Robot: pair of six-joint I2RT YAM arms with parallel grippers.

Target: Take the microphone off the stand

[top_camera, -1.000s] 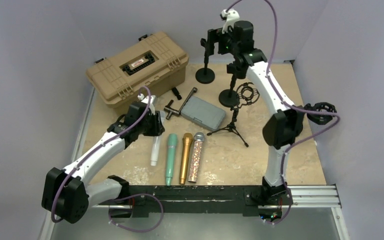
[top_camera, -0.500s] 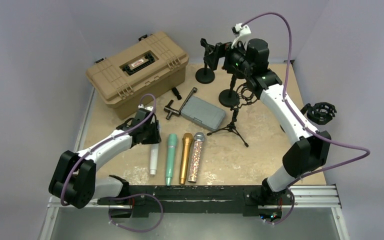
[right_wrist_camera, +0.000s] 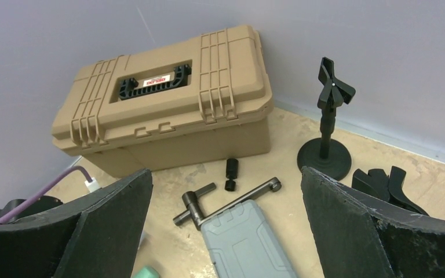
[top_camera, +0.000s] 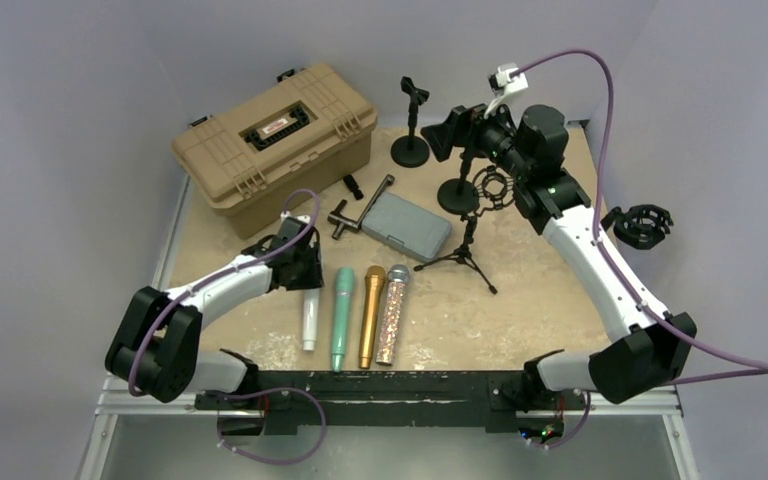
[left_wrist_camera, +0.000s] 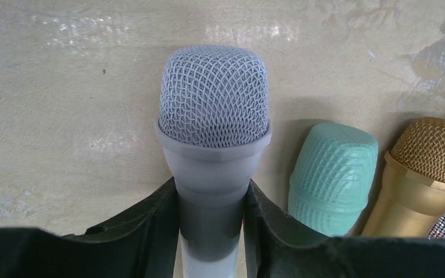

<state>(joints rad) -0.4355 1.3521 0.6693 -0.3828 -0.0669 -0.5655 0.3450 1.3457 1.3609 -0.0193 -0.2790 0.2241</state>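
Beside the teal microphone (left_wrist_camera: pixel 331 174) | left hand (left_wrist_camera: pixel 210 194) grips white microphone (left_wrist_camera: pixel 213 98) | right hand (right_wrist_camera: pixel 226 172) spread wide

Your left arm stretches low from the near-left corner toward mid-worktop, and your left gripper (left_wrist_camera: pixel 210 194) is clamped around the neck of the white microphone (left_wrist_camera: pixel 213 98). Your right arm folds at the near-right corner and climbs toward the far edge, with the right gripper (right_wrist_camera: pixel 226 174) raised, jaws spread wide apart

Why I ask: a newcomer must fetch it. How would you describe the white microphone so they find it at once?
In front of the tan case, four microphones lie in a row. The white microphone is the leftmost, beside the teal microphone: grey mesh head, pinched by the left gripper.
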